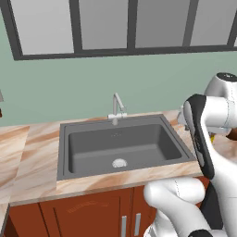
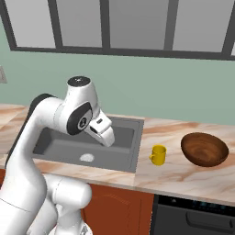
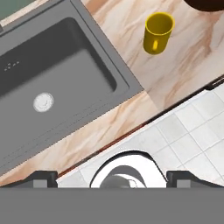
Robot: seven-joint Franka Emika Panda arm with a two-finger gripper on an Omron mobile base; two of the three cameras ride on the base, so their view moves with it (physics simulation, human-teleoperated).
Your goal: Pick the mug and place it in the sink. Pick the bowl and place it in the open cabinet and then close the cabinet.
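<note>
The yellow mug (image 2: 158,155) stands upright on the marble counter just right of the sink (image 2: 120,158), handle toward the sink. Further right sits the brown bowl (image 2: 204,149). My hand hangs high over the sink's right part, left of the mug and well above it. In the hand view the gripper (image 3: 113,178) is open, its fingertips (image 3: 41,177) wide apart with nothing between them. That view has the mug (image 3: 157,31) at upper right, the bowl's rim (image 3: 205,4) at the top edge and the sink (image 3: 65,48) with its drain (image 3: 43,102) at left. The cabinet is out of view.
A slim silver faucet (image 1: 117,109) rises behind the basin (image 1: 74,159). Reddish under-counter doors (image 1: 88,215) run below it, with a dark appliance front (image 2: 197,215) under the bowl. Windows line the green wall. Tiled floor (image 3: 188,131) lies beyond the counter's front edge.
</note>
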